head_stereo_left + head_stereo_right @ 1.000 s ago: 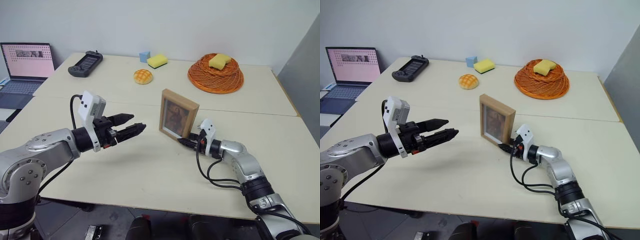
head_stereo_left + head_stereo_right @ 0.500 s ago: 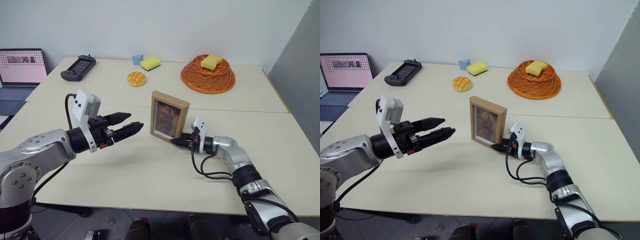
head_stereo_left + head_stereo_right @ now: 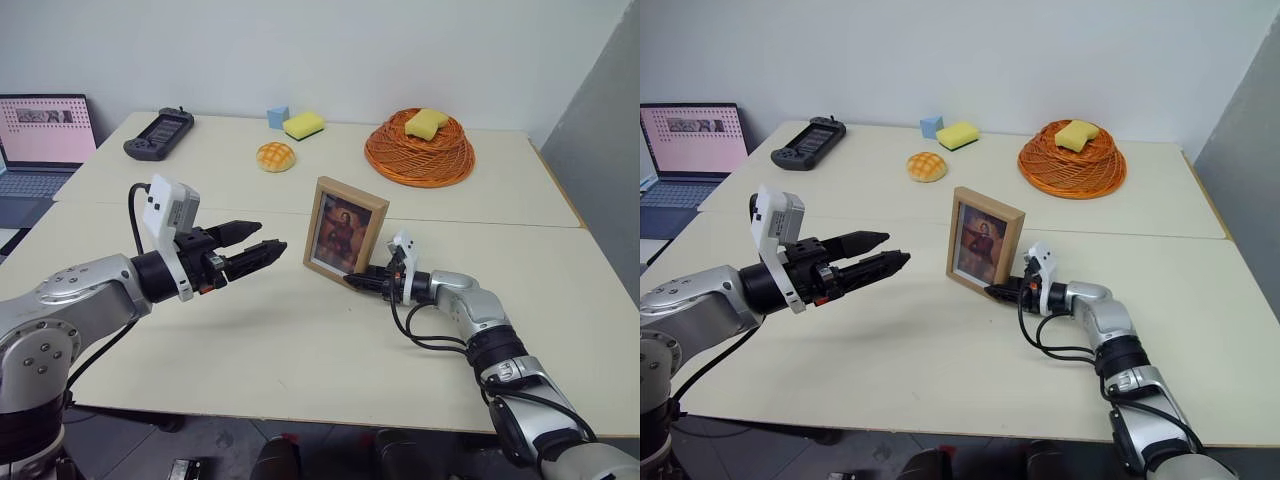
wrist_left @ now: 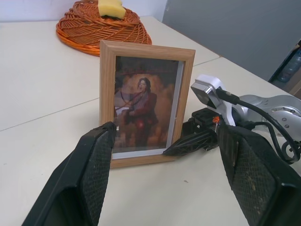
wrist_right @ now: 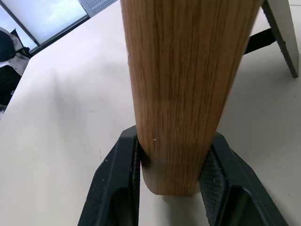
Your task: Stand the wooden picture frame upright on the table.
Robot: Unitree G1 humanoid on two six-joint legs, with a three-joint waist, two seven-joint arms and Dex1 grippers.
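**Frame upright, right grip not yet released**

Step in hand: settling the wooden picture frame (image 3: 345, 227) on its base. Stands upright near the middle of the table (image 3: 300, 340), just on the near side of the seam line (image 3: 240, 209) that runs across the tabletop, well apart from every edge. Picture side faces the robot; top leans back slightly, judged consistent with resting on a rear stand, though the stand itself is hidden from the head views.

Right gripper (image 3: 358, 281): lies low over the tabletop, clamped on the frame's lower right corner. In the right wrist view, both fingers (image 5: 115, 183) press against opposite faces of the wooden edge, with the corner seated between them.

Left gripper (image 3: 252, 247): raised above the table to the left of the frame, aimed at it, well apart from it. Jaws spread wide, holding nothing. In the left wrist view, the frame sits between the two spread fingers (image 4: 91, 174) but far beyond their tips.

Next move, as judged: spread the right jaws slowly and evenly so neither pad drags the corner, then draw back along the tabletop toward the right edge without brushing the wood. Risk: a sideways tug tips the frame. Left gripper well placed to steady the frame if it rocks.
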